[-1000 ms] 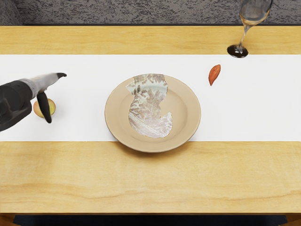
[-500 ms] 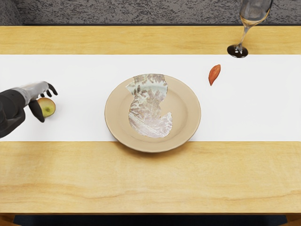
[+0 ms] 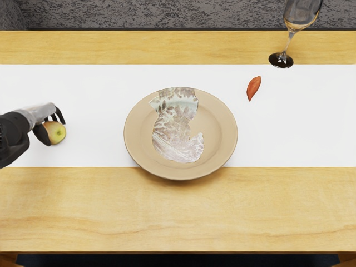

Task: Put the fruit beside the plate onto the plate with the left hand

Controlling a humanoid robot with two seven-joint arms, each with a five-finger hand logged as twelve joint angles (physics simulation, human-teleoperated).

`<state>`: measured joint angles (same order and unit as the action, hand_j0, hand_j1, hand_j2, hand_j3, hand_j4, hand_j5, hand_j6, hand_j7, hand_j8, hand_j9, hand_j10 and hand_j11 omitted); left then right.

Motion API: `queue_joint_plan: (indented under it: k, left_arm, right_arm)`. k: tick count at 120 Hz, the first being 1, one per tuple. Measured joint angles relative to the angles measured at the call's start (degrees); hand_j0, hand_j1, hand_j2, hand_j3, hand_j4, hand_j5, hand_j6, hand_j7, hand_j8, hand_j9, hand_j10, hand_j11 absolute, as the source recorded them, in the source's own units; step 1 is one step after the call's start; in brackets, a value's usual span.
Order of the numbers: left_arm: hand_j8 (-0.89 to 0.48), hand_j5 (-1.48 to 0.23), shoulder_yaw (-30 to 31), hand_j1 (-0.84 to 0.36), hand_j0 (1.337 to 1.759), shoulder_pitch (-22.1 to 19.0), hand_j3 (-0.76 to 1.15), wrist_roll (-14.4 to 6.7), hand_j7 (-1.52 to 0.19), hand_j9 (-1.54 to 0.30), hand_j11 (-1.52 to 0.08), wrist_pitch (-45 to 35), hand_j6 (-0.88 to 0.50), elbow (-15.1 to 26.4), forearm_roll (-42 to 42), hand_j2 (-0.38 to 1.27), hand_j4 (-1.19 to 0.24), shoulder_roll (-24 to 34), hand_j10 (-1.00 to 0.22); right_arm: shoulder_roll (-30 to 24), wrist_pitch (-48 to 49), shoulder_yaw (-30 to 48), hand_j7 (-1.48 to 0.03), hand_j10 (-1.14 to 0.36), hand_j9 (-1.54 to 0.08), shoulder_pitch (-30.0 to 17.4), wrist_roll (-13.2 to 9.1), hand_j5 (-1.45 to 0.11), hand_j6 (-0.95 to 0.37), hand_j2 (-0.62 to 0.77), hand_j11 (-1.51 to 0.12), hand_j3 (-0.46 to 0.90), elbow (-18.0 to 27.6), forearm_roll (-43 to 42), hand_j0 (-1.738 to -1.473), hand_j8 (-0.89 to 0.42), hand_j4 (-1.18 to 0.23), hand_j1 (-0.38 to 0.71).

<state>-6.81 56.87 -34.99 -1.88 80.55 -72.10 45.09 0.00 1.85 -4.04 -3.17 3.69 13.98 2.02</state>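
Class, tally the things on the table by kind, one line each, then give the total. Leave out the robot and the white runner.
Fruit: 2 (apple, red-orange slice)
Plate: 1
Wine glass: 1
Total: 4

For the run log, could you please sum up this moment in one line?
left hand: closed around apple, on runner left of plate | plate: no fruit yet | right hand: out of view
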Motion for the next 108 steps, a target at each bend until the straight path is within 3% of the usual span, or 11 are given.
queue_joint_plan:
  k: [8, 14, 59, 69, 80, 108]
  left_arm:
    - [-0.41, -0.57, 0.72, -0.24, 1.654, 0.08, 0.00, -0.02, -0.64, -0.67, -0.67, -0.20, -0.40, -0.02, -0.38, 0.16, -0.54, -0.17, -0.52]
    - [-0.41, -0.54, 1.09, -0.23, 1.654, 0.05, 0.00, 0.00, -0.64, -0.68, -0.68, -0.37, -0.38, -0.03, -0.60, 0.11, -0.53, -0.18, -0.53]
    - [-0.37, -0.67, 1.60, -0.19, 1.646, 0.54, 0.00, -0.15, -0.77, -0.83, -0.82, 0.16, -0.33, -0.57, 2.21, 0.06, -0.52, -0.91, -0.62]
    - [-0.45, -0.72, 0.58, -0.18, 1.648, 2.14, 0.00, -0.05, -0.78, -0.83, -0.83, 0.47, -0.43, -1.56, 9.30, 0.19, -0.61, -1.70, -0.62]
    - [-0.47, -0.76, -2.80, -0.20, 1.651, 2.55, 0.00, -0.03, -0.80, -0.83, -0.83, 1.08, -0.43, -2.19, 18.03, 0.28, -0.61, -1.43, -0.61]
    - [-0.51, -0.78, -17.39, -0.16, 1.654, 3.24, 0.00, -0.03, -0.80, -0.80, -0.80, 10.88, -0.46, -2.61, 35.94, 0.21, -0.63, -0.76, -0.60]
  right_arm:
    - [0.00, 0.00, 0.00, -0.01, -0.01, -0.01, 0.00, 0.00, -0.01, -0.01, 0.00, -0.01, 0.00, 0.00, 0.00, -1.658, -0.01, -0.01, -0.34]
    - [0.00, 0.00, 0.00, -0.01, -0.01, -0.01, 0.00, 0.00, -0.01, -0.01, 0.00, -0.01, 0.00, 0.00, 0.00, -1.658, -0.01, -0.01, -0.34]
    - [0.00, 0.00, 0.00, -0.01, -0.01, -0.01, 0.00, 0.00, -0.01, -0.01, 0.00, -0.01, 0.00, 0.00, 0.00, -1.658, -0.01, -0.01, -0.34]
    - [0.00, 0.00, 0.00, -0.01, -0.01, -0.01, 0.00, 0.00, -0.01, -0.01, 0.00, -0.01, 0.00, 0.00, 0.00, -1.658, -0.01, -0.01, -0.34]
    - [0.00, 0.00, 0.00, -0.01, -0.01, -0.01, 0.00, 0.00, -0.01, -0.01, 0.00, -0.01, 0.00, 0.00, 0.00, -1.658, -0.01, -0.01, -0.34]
    - [0.00, 0.00, 0.01, -0.01, -0.01, -0.01, 0.00, 0.00, -0.01, -0.01, 0.00, -0.01, 0.00, -0.01, 0.00, -1.658, -0.01, -0.01, -0.34]
